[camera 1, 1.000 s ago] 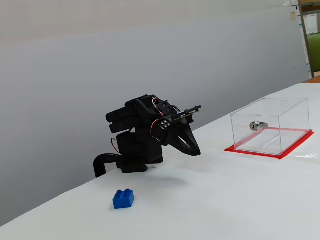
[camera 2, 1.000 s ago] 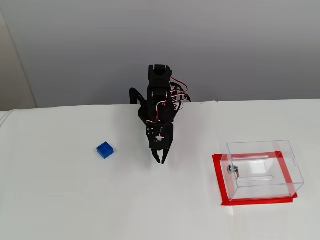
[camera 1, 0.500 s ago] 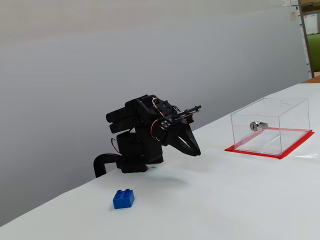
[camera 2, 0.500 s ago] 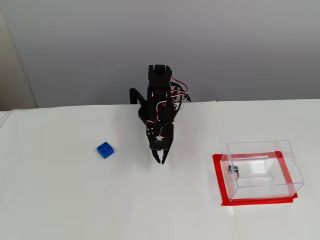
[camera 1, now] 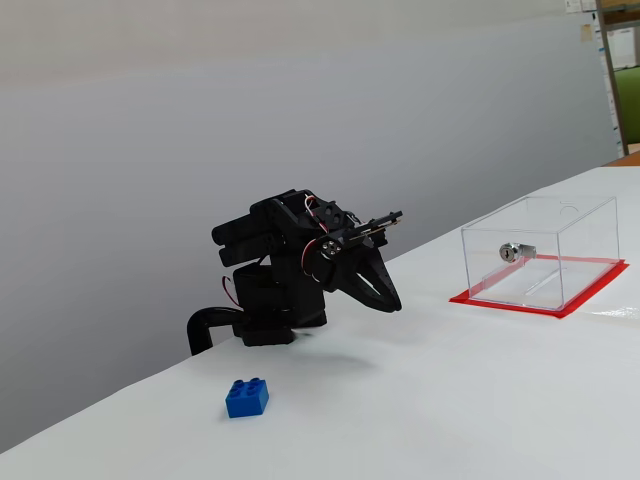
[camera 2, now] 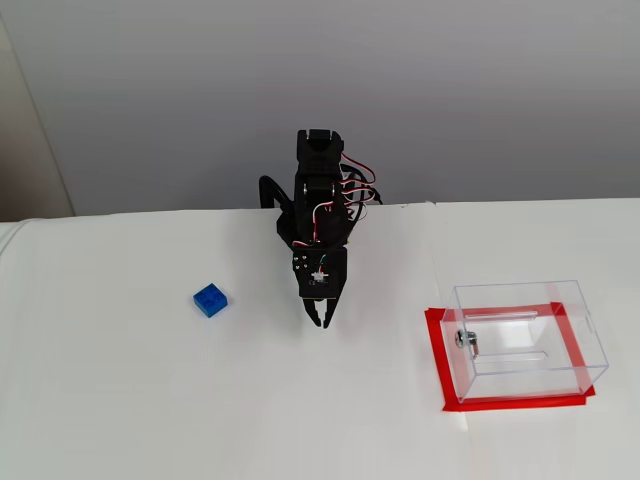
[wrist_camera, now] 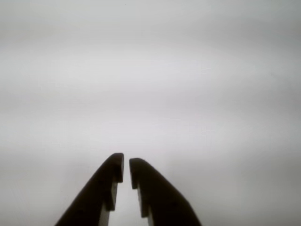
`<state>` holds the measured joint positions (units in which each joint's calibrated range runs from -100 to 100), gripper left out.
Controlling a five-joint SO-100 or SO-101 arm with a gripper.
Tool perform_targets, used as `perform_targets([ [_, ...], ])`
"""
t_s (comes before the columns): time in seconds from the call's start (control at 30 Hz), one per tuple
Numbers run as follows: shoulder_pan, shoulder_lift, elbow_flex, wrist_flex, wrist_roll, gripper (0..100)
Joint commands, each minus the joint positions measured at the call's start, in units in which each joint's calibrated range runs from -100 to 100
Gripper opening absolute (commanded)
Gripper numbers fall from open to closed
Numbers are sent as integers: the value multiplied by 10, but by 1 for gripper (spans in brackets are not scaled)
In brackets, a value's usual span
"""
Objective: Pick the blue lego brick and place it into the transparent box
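Note:
The blue lego brick lies on the white table, left of the arm in both fixed views. The transparent box, with a silver lock and a red-edged base, stands to the right. My black gripper hangs just above the table between them, folded low near the arm's base. Its fingers stand nearly together with only a thin slit and nothing held. The wrist view shows only the two dark fingers over bare white table; brick and box are out of that view.
The arm's base sits at the table's far edge against a grey wall. The table is white, and its left edge shows in the fixed view from above.

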<state>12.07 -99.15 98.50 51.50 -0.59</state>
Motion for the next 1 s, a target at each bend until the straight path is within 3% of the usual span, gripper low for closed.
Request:
perform_targets([
  [0.0, 1, -6, 8, -2, 2, 1],
  [0.6, 5, -6, 8, -3, 2, 2],
  [0.97, -52, 37, -65, -39, -1, 2],
])
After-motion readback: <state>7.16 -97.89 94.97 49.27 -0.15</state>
